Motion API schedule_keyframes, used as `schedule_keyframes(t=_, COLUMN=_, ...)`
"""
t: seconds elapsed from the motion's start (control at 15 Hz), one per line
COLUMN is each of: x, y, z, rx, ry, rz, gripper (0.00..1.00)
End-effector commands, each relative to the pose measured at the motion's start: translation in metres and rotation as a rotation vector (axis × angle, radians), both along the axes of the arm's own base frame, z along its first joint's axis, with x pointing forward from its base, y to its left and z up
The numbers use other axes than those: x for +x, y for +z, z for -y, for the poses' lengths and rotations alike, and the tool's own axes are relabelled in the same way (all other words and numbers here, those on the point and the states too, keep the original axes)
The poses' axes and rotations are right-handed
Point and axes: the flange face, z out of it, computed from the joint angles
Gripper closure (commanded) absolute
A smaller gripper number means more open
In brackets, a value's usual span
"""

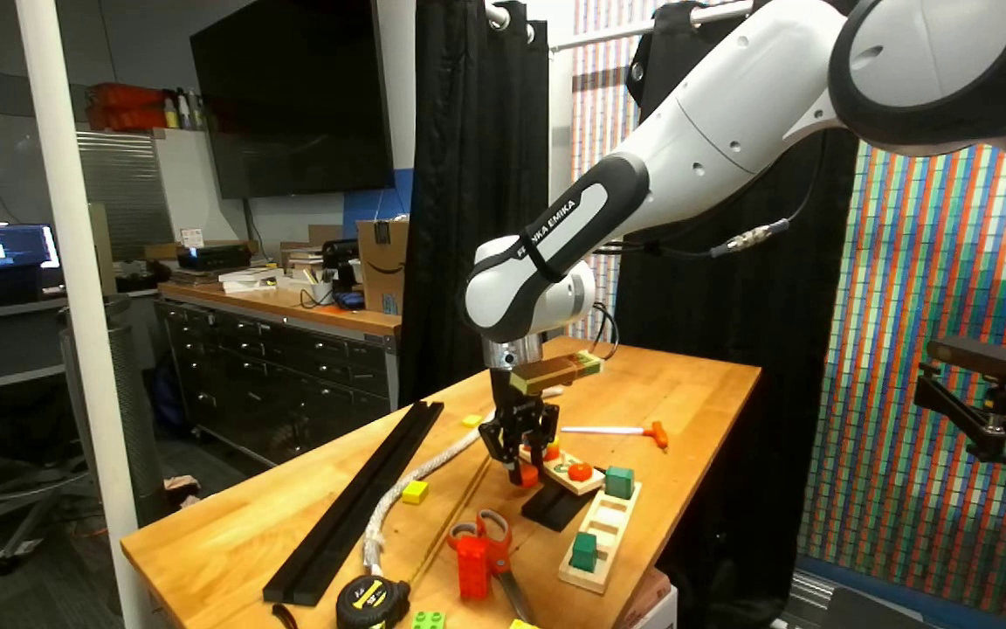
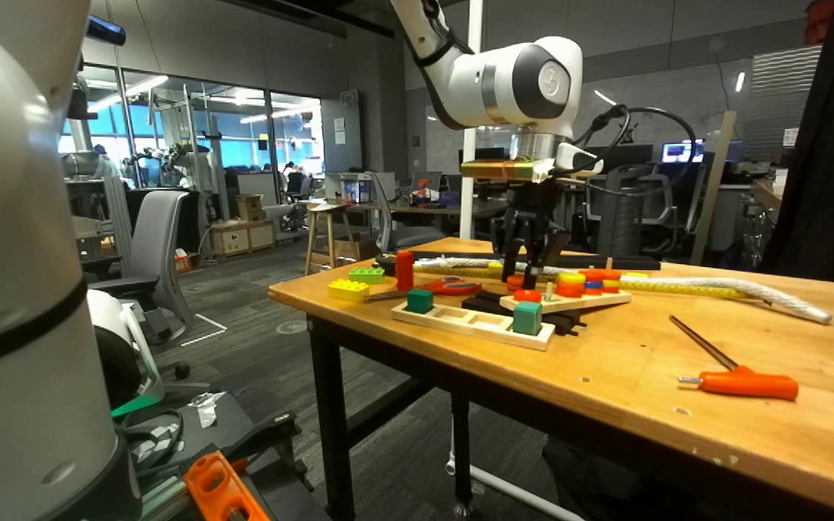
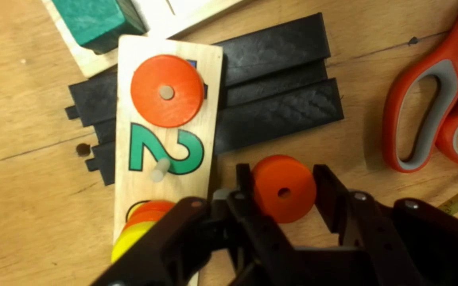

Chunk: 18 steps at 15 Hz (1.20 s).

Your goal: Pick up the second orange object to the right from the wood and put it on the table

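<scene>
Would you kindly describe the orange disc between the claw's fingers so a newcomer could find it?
On the wooden table, find the pale board with a green 2, lying across a black grooved track. Beside it, the orange disc is between the fingers of the claw. Its bare centre hole sets it apart from the pegged disc above the 2 in the wrist view.
</scene>
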Motion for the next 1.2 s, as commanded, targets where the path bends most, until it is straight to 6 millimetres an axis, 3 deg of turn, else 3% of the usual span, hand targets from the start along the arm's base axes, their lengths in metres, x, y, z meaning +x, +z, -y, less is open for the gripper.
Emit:
schedule_keyframes(t=0.0, x=0.012, y=0.0, z=0.001, rx=0.028, ry=0.028, rz=0.023, gripper=0.83)
schedule_keyframes(t=0.8, x=0.017, y=-0.013, z=0.002, rx=0.039, ry=0.06, rz=0.014, gripper=0.83)
schedule_keyframes(t=0.87, x=0.018, y=-0.014, z=0.002, rx=0.04, ry=0.057, rz=0.012, gripper=0.33)
schedule_keyframes(t=0.93, x=0.018, y=-0.013, z=0.003, rx=0.041, ry=0.055, rz=0.012, gripper=0.32)
schedule_keyframes(t=1.13, x=0.017, y=-0.008, z=0.0, rx=0.031, ry=0.045, rz=0.009, gripper=0.09)
